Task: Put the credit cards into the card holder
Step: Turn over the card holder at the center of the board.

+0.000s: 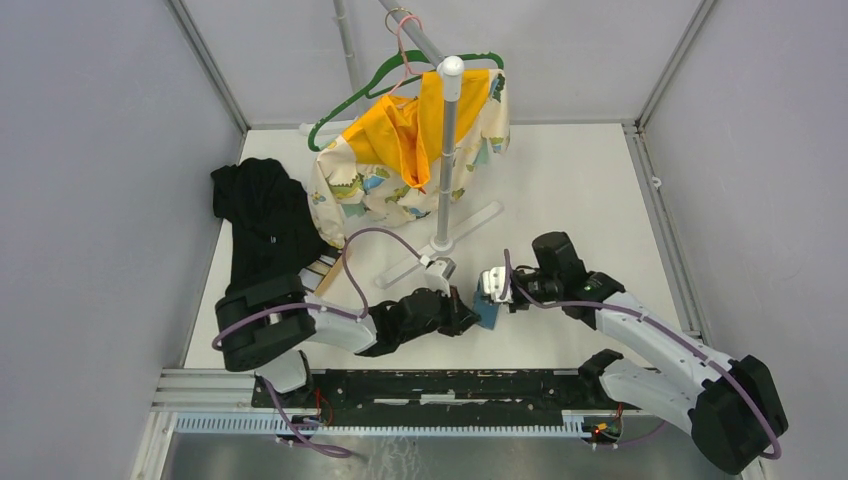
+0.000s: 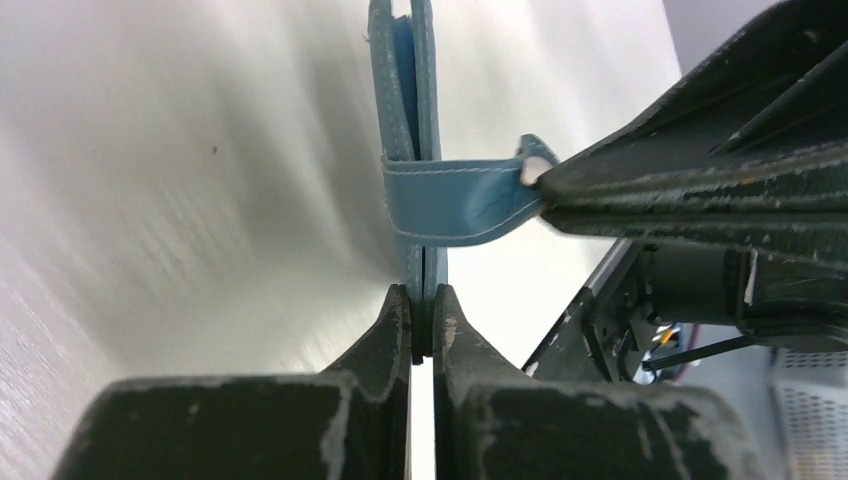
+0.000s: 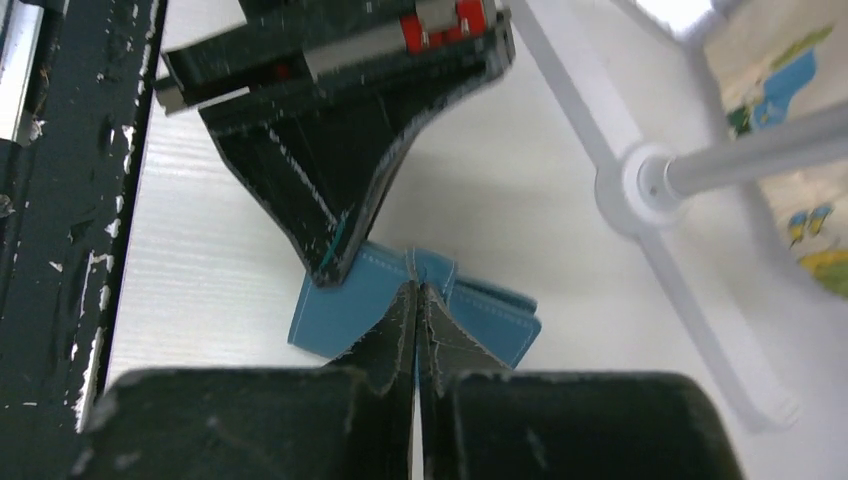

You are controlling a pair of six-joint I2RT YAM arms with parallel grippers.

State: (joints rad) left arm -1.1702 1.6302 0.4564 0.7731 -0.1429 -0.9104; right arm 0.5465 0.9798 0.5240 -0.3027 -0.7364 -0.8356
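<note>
Cards (image 1: 321,268), showing as a small patch of dark and light stripes, lie at the left of the table (image 1: 570,180) against the edge of a black cloth (image 1: 262,215), right beside the left arm. From its base at the near left, the left arm stretches low across the front of the table, forearm almost flat and wrist pointing to the middle. The left gripper (image 2: 422,322) has its fingers pressed together on one edge of the card holder (image 1: 488,312). That holder is a flat teal folder with pale stitching, paler blue between its leaves. It is held between the two grippers near the table's centre, just in front of the white foot of the clothes stand (image 1: 447,150). A stitched teal strap (image 2: 450,200) wraps across its face and sticks out to one side, with a white spot at its tip. The right gripper (image 3: 416,300) is closed tight on that tip. The right arm comes from the near right corner, elbow bent, forearm angled back to the centre, wrist turned left.
</note>
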